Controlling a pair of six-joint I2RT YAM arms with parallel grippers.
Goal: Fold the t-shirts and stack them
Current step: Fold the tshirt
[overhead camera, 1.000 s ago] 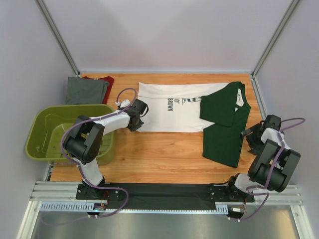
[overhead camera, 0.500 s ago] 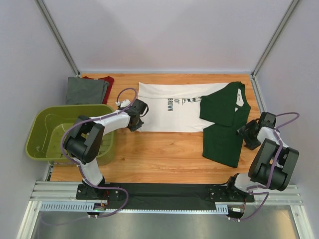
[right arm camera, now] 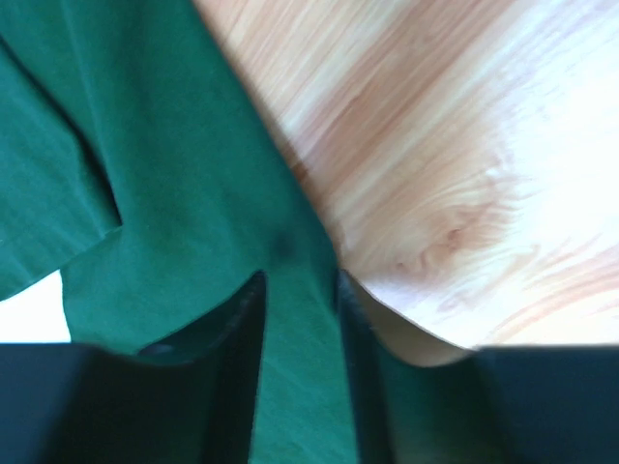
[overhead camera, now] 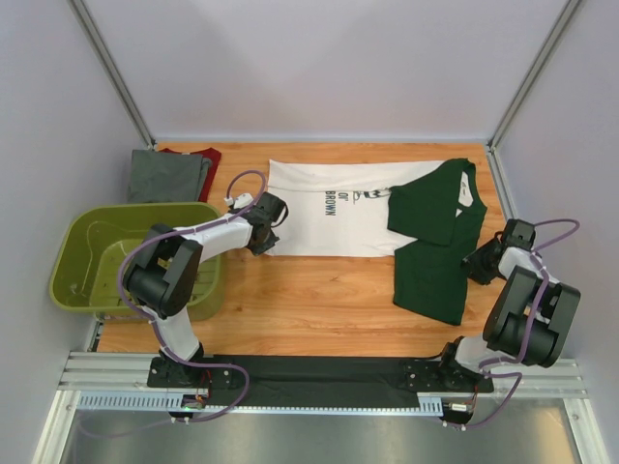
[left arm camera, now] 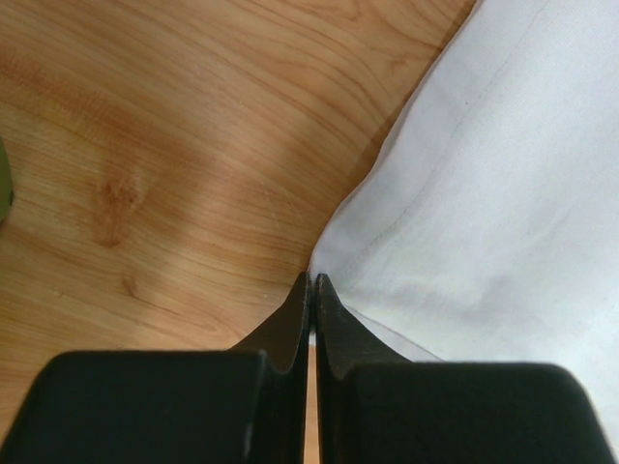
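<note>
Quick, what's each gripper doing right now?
Left gripper: closed, pinching the white t-shirt at its corner.
Right gripper: open, straddling that shirt's green part.

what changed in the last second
The right gripper moved left to the green edge of the t-shirt, with its jaws open astride the cloth. The left gripper stayed shut on the white corner. Nothing else moved.

Right claw (right arm camera: 298,282), jaws apart, astride edge of green shirt (right arm camera: 174,145)
</note>
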